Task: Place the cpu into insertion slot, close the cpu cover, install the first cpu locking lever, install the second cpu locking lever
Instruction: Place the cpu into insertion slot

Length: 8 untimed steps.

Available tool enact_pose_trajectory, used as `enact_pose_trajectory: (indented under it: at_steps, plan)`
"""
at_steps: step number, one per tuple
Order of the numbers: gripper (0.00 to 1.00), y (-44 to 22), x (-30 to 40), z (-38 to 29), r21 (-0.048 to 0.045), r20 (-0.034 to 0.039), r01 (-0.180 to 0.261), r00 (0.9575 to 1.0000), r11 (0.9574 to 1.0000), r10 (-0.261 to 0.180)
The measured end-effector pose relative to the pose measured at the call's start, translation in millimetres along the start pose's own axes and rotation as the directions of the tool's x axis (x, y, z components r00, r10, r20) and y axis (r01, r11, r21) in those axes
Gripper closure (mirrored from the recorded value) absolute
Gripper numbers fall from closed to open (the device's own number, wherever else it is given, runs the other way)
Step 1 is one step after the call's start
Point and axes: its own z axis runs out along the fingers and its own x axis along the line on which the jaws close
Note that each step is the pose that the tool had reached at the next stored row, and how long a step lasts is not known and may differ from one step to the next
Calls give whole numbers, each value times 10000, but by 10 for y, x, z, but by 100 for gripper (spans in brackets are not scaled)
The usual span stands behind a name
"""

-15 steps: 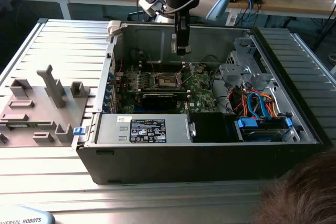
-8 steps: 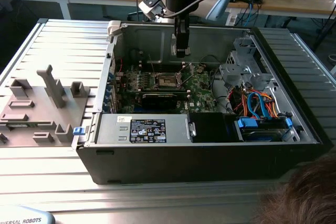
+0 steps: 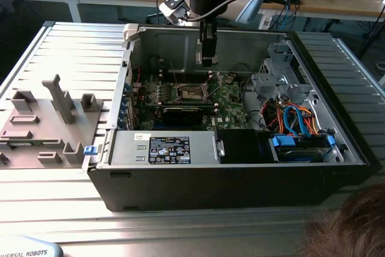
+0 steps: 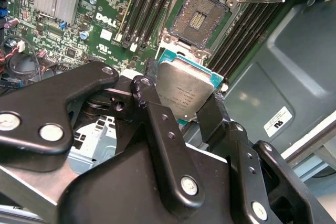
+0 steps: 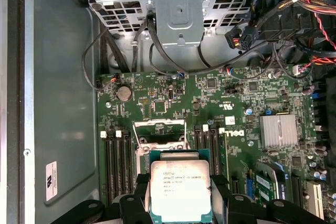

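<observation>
My gripper hangs inside the open computer case, above the motherboard. It is shut on the cpu, a small square chip with a silver-grey top, pinched on two opposite edges by the black fingers. In both wrist views the cpu floats clear of the board, short of the insertion slot, whose dark square pin field lies bare inside its silver rim. The insertion slot sits mid-board below the gripper. A thin silver frame, the cpu cover, appears lifted at the slot's edge. One wire locking lever sticks out free.
Long black memory slots flank the socket on both sides. A finned heatsink, a drive cage with coloured cables and the power supply crowd the case. Grey fixtures stand at the exterior view's left. A person's hair shows at the lower right.
</observation>
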Motion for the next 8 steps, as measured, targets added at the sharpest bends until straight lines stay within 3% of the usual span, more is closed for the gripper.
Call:
enact_pose_trajectory:
  at_steps: [8]
  plan:
    - [46,-1,0,16,0,0,0,10000,10000,0]
